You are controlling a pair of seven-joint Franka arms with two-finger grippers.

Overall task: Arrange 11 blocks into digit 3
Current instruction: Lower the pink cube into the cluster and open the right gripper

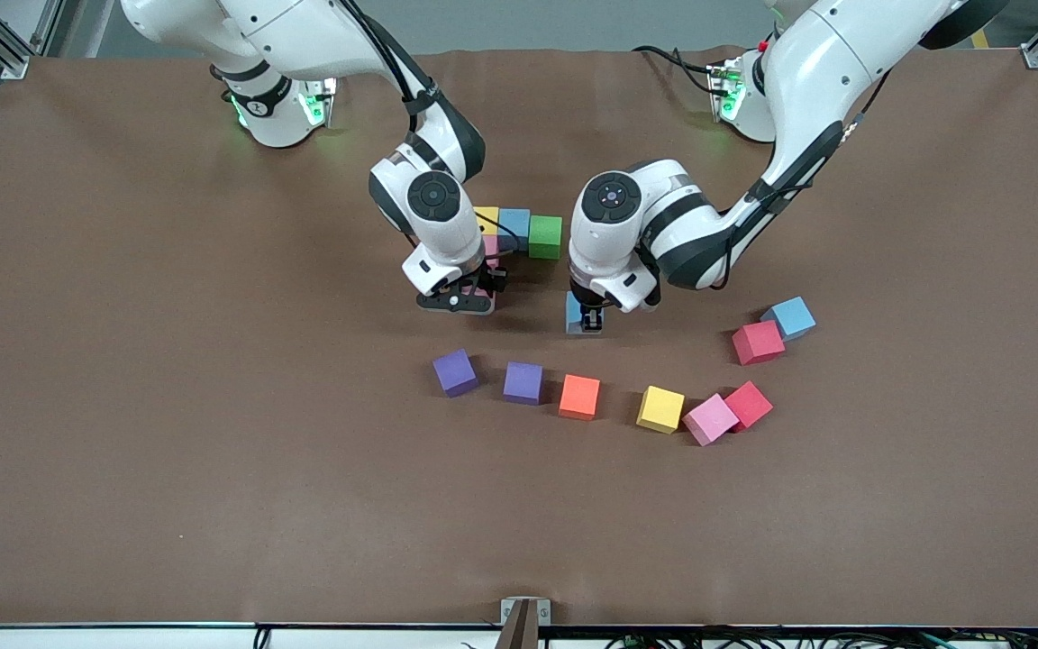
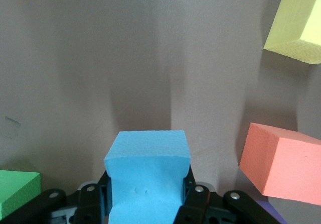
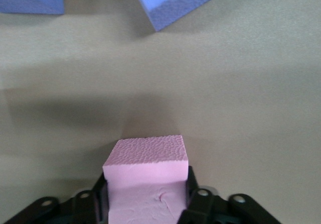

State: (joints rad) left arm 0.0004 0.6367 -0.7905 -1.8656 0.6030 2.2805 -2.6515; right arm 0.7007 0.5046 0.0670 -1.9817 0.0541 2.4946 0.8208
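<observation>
Left gripper (image 1: 590, 323) clamped a blue block (image 2: 146, 174); right gripper (image 1: 468, 293) jaws flanked a pink block (image 3: 146, 176), grip unclear.

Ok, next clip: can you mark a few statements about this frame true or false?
1. The left pincer is shut on a light blue block. True.
2. The green block lies loose in the row nearest the camera. False: it ends a bar with a yellow block and a blue one, farther from the camera.
3. The right pincer is empty. False: it grips a pink block.
4. Two purple blocks lie apart from each other, beside the orange block. True.
</observation>
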